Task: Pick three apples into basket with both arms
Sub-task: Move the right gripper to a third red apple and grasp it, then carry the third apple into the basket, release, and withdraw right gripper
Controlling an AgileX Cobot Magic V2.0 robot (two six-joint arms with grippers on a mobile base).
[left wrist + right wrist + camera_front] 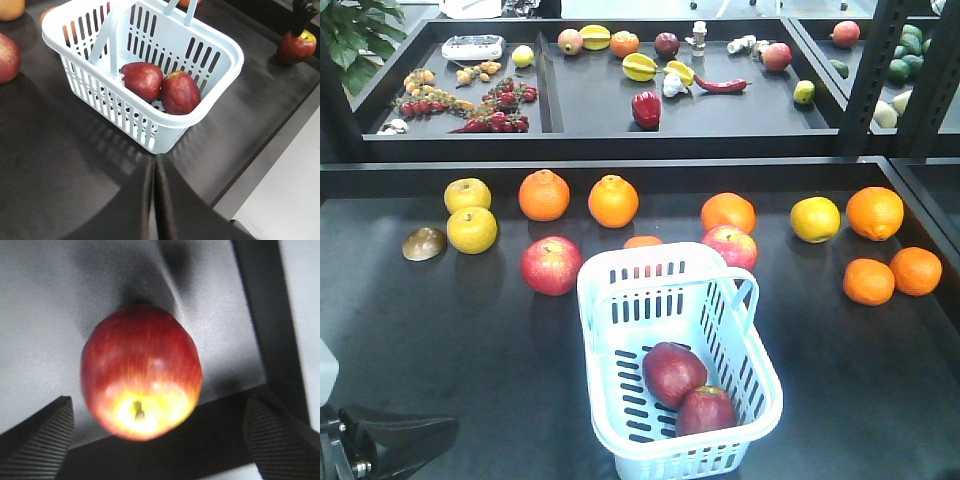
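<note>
In the right wrist view, the right gripper [159, 440] has its two ribbed black fingers [37, 440] spread wide apart, one at each lower corner, and a dark red apple with a yellow patch round its stem [141, 371] sits between and beyond them on the matt black bench [45, 315], close to the bench's front edge; the picture does not show the fingers touching it. In the left wrist view, the left gripper [155, 200] shows its black fingers pressed together, holding nothing, just in front of the pale blue-white slotted plastic basket [105, 97]. Two dark maroon apples [142, 80] [179, 92] lie side by side and touching on the basket floor, with the loop handle [112, 40] swung over toward the far rim. The third apple shows in this view too, well to the right of the basket near the bench edge [296, 47]. From the front, the basket [620, 415] stands at the near middle of the bench, with a pinkish-red apple [551, 265] just to its left, another [730, 246] behind it, and oranges [544, 195] and yellow fruit [470, 229] ranged along the back. Beyond a raised black lip lies a second black tray shelf [590, 110] carrying assorted produce, and a leafy green plant [355, 30] fills the upper left corner. No readable writing or labels show anywhere.
</note>
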